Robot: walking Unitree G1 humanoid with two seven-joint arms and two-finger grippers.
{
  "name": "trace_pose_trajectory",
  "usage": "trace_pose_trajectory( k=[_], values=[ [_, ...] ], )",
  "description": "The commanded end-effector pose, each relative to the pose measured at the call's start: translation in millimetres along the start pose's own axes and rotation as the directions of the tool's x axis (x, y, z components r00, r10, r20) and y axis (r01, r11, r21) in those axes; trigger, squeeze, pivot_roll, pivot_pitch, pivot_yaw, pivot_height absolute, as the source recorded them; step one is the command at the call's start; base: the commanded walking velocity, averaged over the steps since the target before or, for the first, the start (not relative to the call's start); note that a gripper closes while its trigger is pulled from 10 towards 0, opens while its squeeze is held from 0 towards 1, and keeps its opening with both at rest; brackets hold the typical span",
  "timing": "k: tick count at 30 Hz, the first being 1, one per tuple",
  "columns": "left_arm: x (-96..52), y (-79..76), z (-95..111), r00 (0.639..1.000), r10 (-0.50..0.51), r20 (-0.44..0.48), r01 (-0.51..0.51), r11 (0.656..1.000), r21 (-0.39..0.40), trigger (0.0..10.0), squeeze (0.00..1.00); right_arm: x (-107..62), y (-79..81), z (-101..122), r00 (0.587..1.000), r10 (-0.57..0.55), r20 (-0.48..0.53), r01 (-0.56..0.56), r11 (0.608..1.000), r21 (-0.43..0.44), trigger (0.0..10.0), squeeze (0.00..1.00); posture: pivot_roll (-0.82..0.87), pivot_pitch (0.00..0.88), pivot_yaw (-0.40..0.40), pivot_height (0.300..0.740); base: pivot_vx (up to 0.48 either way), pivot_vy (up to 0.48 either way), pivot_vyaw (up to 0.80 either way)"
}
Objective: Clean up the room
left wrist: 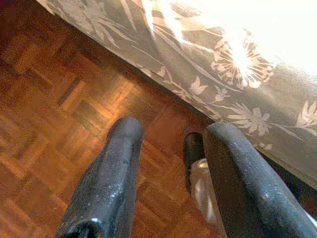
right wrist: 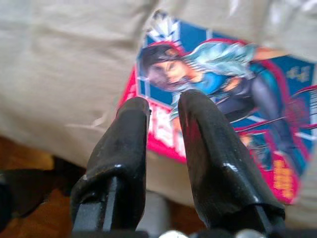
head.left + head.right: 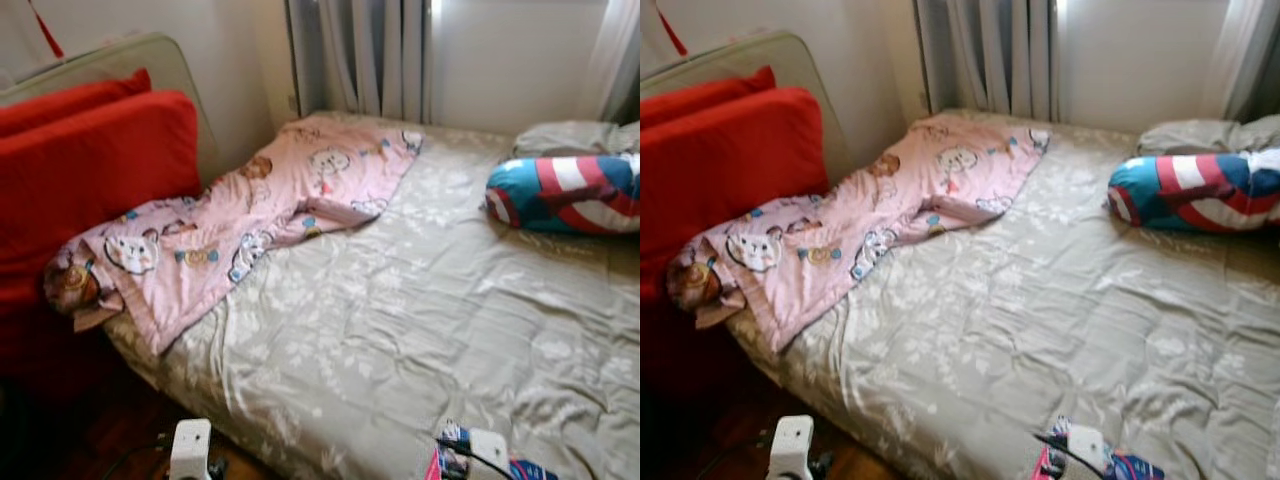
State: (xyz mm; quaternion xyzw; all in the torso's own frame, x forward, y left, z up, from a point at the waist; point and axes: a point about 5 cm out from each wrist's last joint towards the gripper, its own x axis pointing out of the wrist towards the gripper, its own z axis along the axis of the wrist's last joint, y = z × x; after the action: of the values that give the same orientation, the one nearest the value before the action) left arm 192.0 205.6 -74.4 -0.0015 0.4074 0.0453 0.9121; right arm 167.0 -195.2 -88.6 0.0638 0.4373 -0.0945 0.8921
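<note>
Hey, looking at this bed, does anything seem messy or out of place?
Yes. A pink cartoon-print blanket lies crumpled along the bed's left side, one end hanging off by the red cushions. A colourful picture book sits at the near edge of the beige floral bedspread, right by the right gripper.

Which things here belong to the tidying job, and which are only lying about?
Job, probably: comic book at the bed edge, by the right gripper; rumpled pink blanket.
Just lying about: striped pillow; red cushions; curtains. Left gripper hangs idle over the floor.
</note>
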Motion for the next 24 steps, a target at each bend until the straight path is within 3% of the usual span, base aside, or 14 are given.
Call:
trace_pose_trajectory(
  k=[1, 9, 24],
  values=[
    [-0.6, 7.0, -1.7, 1.000, 0.018, -0.019, -0.017, 1.000, 0.016, 10.0, 0.00, 1.1, 10.0, 1.7, 1.000, 0.022, 0.001, -0.022, 1.000, 0.015, 10.0, 0.00, -0.01, 0.000, 0.042, 0.740, 0.000, 0.000, 0.00],
    [-3.1, 13.7, -8.5, 0.999, 0.024, -0.044, -0.024, 1.000, 0.011, 10.0, 0.00, 1.0, 9.9, 1.3, 1.000, 0.016, 0.001, -0.016, 1.000, 0.025, 10.0, 0.00, -0.01, 0.000, 0.040, 0.740, 0.000, 0.000, 0.00],
    [-1.6, 9.0, -6.3, 0.999, 0.018, -0.046, -0.017, 1.000, 0.015, 10.0, 0.00, 1.1, 10.2, 0.6, 1.000, 0.012, -0.007, -0.011, 0.999, 0.041, 10.0, 0.00, 0.00, 0.000, 0.042, 0.740, 0.000, 0.000, 0.00]
  ],
)
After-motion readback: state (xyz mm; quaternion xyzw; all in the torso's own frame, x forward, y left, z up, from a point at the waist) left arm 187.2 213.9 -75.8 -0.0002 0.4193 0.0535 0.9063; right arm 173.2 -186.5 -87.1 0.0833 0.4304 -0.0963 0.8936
